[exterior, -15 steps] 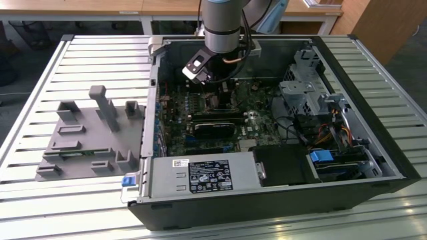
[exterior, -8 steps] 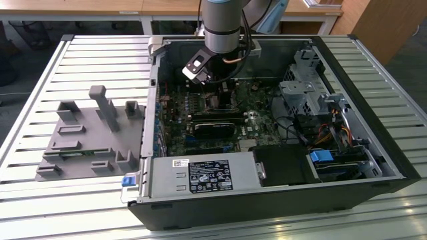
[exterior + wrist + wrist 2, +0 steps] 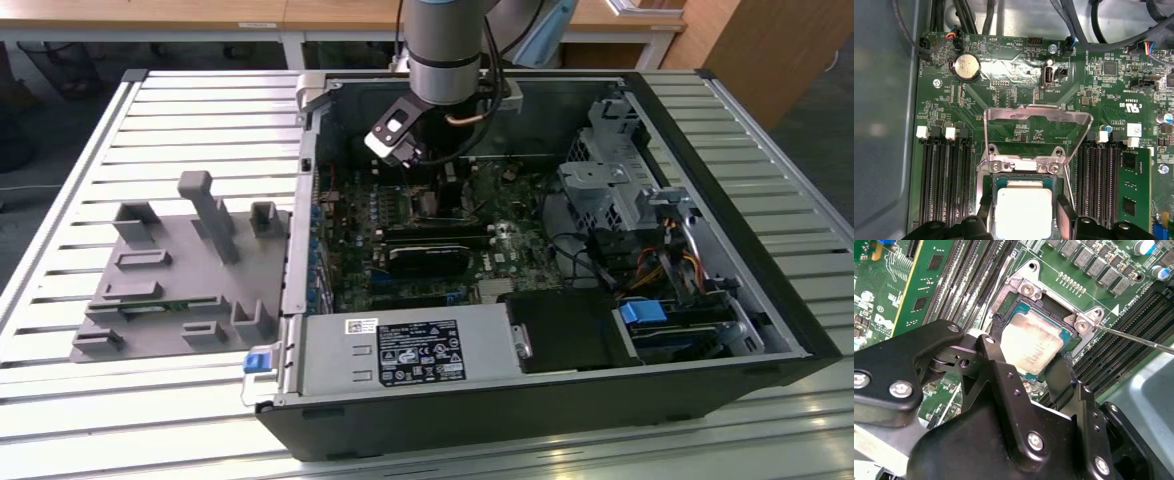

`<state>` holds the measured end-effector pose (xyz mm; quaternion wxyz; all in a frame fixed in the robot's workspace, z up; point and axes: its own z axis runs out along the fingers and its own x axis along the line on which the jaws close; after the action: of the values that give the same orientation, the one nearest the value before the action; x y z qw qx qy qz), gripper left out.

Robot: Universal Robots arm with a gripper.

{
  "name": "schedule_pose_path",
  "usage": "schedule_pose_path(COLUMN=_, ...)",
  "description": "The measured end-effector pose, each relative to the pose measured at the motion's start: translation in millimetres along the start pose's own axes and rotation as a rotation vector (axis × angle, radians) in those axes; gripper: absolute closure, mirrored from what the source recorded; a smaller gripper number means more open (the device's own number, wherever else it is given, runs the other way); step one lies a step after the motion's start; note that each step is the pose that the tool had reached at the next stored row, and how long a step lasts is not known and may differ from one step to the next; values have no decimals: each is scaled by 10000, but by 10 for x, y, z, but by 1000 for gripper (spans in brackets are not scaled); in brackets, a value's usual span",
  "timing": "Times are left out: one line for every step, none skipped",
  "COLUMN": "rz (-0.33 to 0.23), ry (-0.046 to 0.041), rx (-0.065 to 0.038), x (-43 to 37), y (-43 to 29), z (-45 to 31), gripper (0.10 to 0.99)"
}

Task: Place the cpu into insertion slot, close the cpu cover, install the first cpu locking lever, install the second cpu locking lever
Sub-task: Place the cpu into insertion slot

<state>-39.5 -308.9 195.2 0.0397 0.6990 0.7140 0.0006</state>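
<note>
arm point(image 3: 447, 40) reaches down into the open computer case point(image 3: 787, 330), which lies on a slatted table point(image 3: 80, 420); a grey fixture point(image 3: 174, 270) rests on the table at the exterior view's left, beside the case.

gripper point(image 3: 1024, 215) sits low over the motherboard point(image 3: 1019, 75); its black fingers point(image 3: 1066, 220) straddle the cpu point(image 3: 1031, 345), one on each side; in the first wrist view a narrow dark gap shows between each finger and the chip, so the claw reads as spread, not clamped.

cpu lies flat inside the insertion slot point(image 3: 1026, 289), metal top up, square with the rim.

cpu cover point(image 3: 1036, 114) stands raised off the slot, hinged at the edge away from the gripper; board shows through its cut-out centre.

a thin metal rod point(image 3: 1134, 338) runs outward from one corner of the slot, clear of the cover; memory slots point(image 3: 939, 175) flank the slot on both sides.
</note>
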Motion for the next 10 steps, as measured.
schedule_pose_path(rz=0, ry=0, rx=0, x=-1, y=0, z=-12, gripper=475)
schedule_pose_path(rz=0, ry=0, rx=0, x=-1, y=1, z=-25, gripper=475)
schedule_pose_path(rz=0, ry=1, rx=0, x=-2, y=2, z=-40, gripper=475)
schedule_pose_path(rz=0, ry=0, rx=0, x=-3, y=3, z=-55, gripper=475)
schedule_pose_path(rz=0, ry=0, rx=1, x=-4, y=4, z=-73, gripper=475)
schedule_pose_path(rz=0, ry=4, rx=1, x=-5, y=5, z=-92, gripper=475)
schedule_pose_path(rz=0, ry=12, rx=0, x=-6, y=6, z=-109, gripper=486)
schedule_pose_path(rz=1, ry=18, rx=0, x=-7, y=7, z=-127, gripper=486)
schedule_pose_path(rz=2, ry=21, rx=0, x=-9, y=8, z=-140, gripper=549)
schedule_pose_path(rz=0, ry=29, rx=0, x=-11, y=9, z=-146, gripper=612)
